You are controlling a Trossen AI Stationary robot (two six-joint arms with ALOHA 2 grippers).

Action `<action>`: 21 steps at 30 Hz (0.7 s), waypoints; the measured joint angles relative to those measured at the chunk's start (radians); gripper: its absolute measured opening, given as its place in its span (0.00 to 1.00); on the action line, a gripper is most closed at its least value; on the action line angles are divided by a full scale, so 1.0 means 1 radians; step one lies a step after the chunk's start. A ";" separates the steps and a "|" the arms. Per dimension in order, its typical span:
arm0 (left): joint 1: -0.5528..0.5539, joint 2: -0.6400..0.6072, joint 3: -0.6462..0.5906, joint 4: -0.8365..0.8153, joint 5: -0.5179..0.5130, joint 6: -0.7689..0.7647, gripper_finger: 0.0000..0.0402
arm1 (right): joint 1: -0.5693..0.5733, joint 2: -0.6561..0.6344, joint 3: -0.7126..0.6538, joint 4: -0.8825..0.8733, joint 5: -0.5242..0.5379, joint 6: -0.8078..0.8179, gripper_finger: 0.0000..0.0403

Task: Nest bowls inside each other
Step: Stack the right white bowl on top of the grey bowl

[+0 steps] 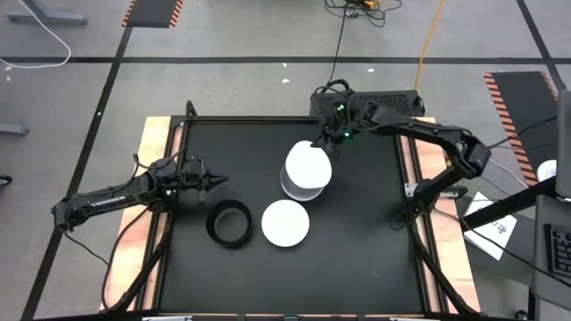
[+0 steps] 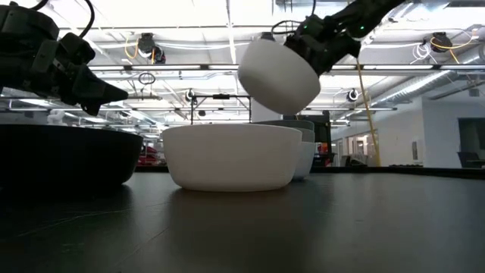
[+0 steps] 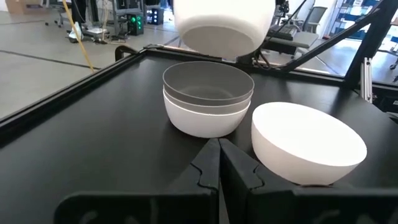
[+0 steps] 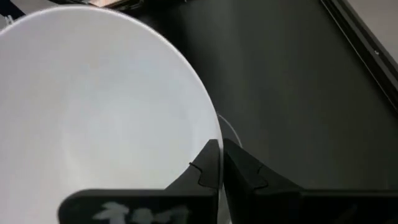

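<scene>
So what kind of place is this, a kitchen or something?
More likely a robotics lab or workshop hall: the black table stands on a concrete floor with hazard-striped mats, cables trail across it, and ceiling strip lights run over a big open room.

A black desk [image 1: 357, 250] with pale wooden side edges carries three things. A black bowl [image 1: 228, 223] sits toward the left. Just beside it on the right rests a white bowl [image 1: 285, 223]. Behind that stands a stack of nested bowls [image 3: 208, 99], grey inside white.
</scene>
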State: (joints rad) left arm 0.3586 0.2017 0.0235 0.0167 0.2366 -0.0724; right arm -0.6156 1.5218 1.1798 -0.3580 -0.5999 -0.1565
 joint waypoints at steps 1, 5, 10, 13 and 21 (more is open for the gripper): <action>0.000 0.000 0.000 -0.002 0.000 0.002 0.02 | -0.001 0.015 0.008 0.000 0.000 -0.003 0.00; 0.000 0.000 0.000 -0.004 0.000 0.008 0.02 | -0.006 0.069 0.038 -0.001 0.004 -0.017 0.00; 0.000 0.000 0.000 -0.004 0.000 0.009 0.02 | -0.004 0.124 0.110 -0.085 0.063 -0.060 0.00; 0.000 0.000 0.000 -0.004 0.000 0.009 0.02 | -0.004 0.160 0.183 -0.201 0.105 -0.099 0.00; 0.000 0.001 0.000 -0.004 0.000 0.013 0.02 | 0.043 0.199 0.258 -0.311 0.156 -0.102 0.00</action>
State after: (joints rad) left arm 0.3584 0.2024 0.0235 0.0128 0.2367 -0.0590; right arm -0.5723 1.7211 1.4382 -0.6686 -0.4442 -0.2588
